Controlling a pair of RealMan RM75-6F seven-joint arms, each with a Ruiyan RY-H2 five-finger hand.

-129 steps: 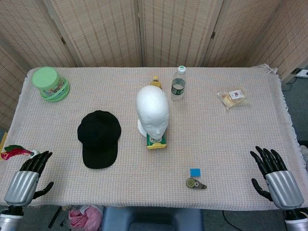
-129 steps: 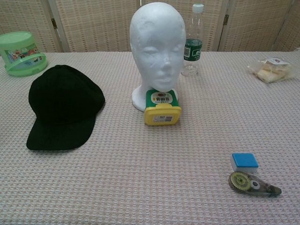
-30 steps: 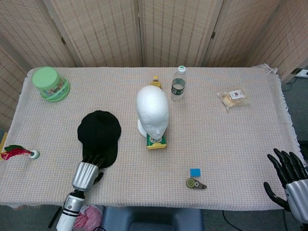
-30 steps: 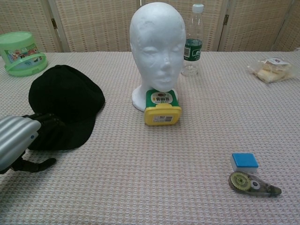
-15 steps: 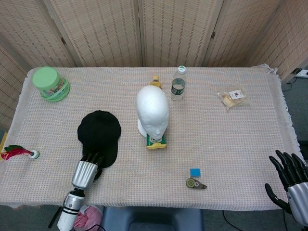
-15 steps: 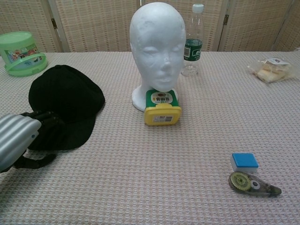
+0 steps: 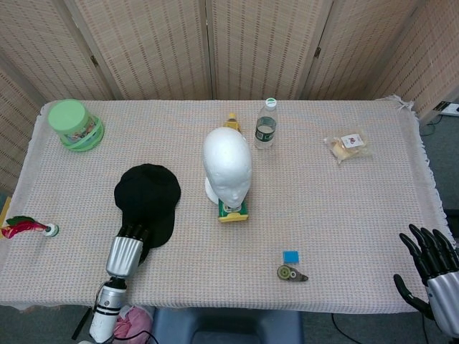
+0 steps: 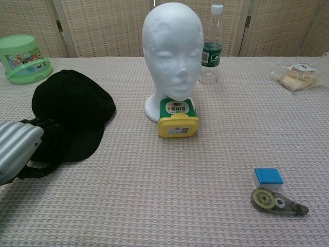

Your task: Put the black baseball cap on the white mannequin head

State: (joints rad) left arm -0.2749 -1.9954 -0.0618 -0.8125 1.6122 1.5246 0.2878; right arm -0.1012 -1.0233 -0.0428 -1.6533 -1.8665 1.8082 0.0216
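The black baseball cap lies on the cloth left of the white mannequin head, its brim towards me. My left hand is at the brim's front edge. In the chest view its fingers lie over the brim of the cap and its thumb curls in underneath, pinching it. The mannequin head stands upright and bare, facing me. My right hand hovers with fingers spread off the table's near right corner, holding nothing.
A yellow-green box leans against the mannequin's base. A water bottle stands behind the head. A green tub is far left, a snack bag far right. A blue eraser and correction tape lie near front.
My left hand came from the near left corner to the cap's brim and its thumb closed under it. The cap shifted slightly away. My right hand rose a little near the table's near right corner.
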